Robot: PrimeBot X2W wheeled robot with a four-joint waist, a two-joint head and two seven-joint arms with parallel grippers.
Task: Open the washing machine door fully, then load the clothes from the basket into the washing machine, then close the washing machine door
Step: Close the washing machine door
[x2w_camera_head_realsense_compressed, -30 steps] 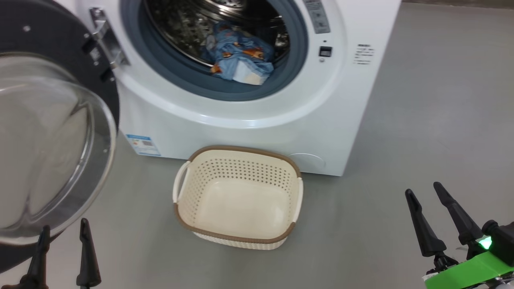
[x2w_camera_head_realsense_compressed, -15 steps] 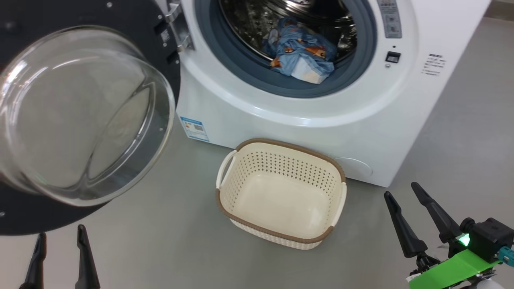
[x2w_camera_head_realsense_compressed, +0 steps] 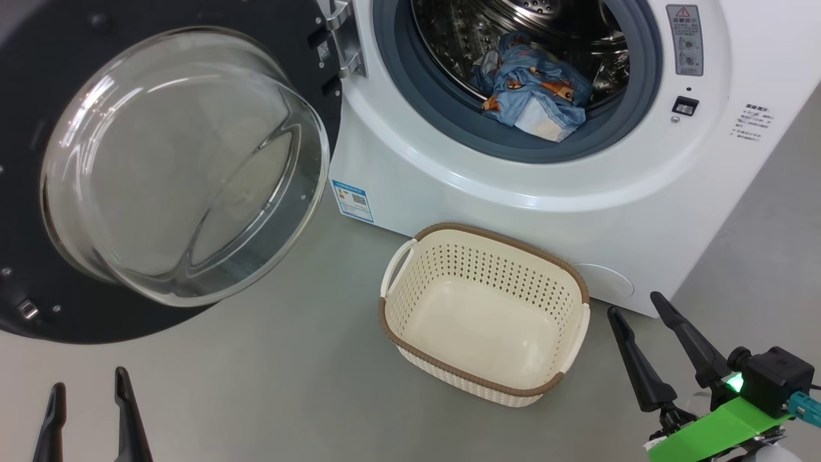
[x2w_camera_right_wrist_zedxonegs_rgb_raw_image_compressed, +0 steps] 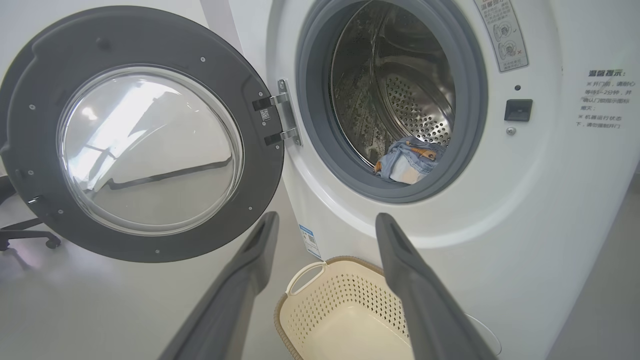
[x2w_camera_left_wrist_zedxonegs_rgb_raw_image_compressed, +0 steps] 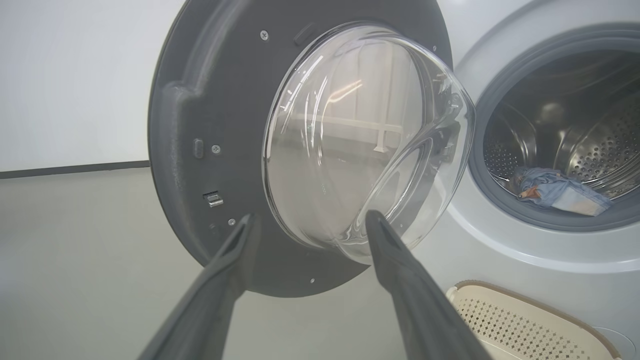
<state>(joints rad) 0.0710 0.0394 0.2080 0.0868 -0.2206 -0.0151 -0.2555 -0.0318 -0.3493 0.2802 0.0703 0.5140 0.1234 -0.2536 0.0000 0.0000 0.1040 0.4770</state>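
While both arms sit low near the floor, the left end effector (x2w_camera_head_realsense_compressed: 88, 378) has its two dark fingers spread wide, with nothing between them. In the left wrist view, these fingers point at the lower part of the washing machine door (x2w_camera_head_realsense_compressed: 186, 167) without touching it.

The right end effector (x2w_camera_head_realsense_compressed: 634, 303) is likewise spread wide and empty. A green part (x2w_camera_head_realsense_compressed: 712, 430) with a lit green lamp sits behind its fingers. Its fingertips are just beside the right end of the basket (x2w_camera_head_realsense_compressed: 481, 327), apart from the rim.

The basket stands upright on the grey floor (x2w_camera_head_realsense_compressed: 288, 385), close to the lower front panel of the washing machine (x2w_camera_head_realsense_compressed: 513, 212). Its cream bottom is bare.

The door is swung out to the left on its metal hinge (x2w_camera_head_realsense_compressed: 343, 38). The inner face shows a black rim and a bulging clear glass bowl.

A blue label (x2w_camera_head_realsense_compressed: 351, 200) is fixed low on the white front, below the hinge.

The clothes (x2w_camera_head_realsense_compressed: 532, 96) lie bunched inside the steel drum (x2w_camera_head_realsense_compressed: 551, 19), low at the front behind the grey-blue seal (x2w_camera_head_realsense_compressed: 394, 70). The light blue garment with orange prints lies on top. A pale cream patch shows at its lower edge.

In the right wrist view, the wheeled base of a chair (x2w_camera_right_wrist_zedxonegs_rgb_raw_image_compressed: 25, 235) stands beyond the door at far left.
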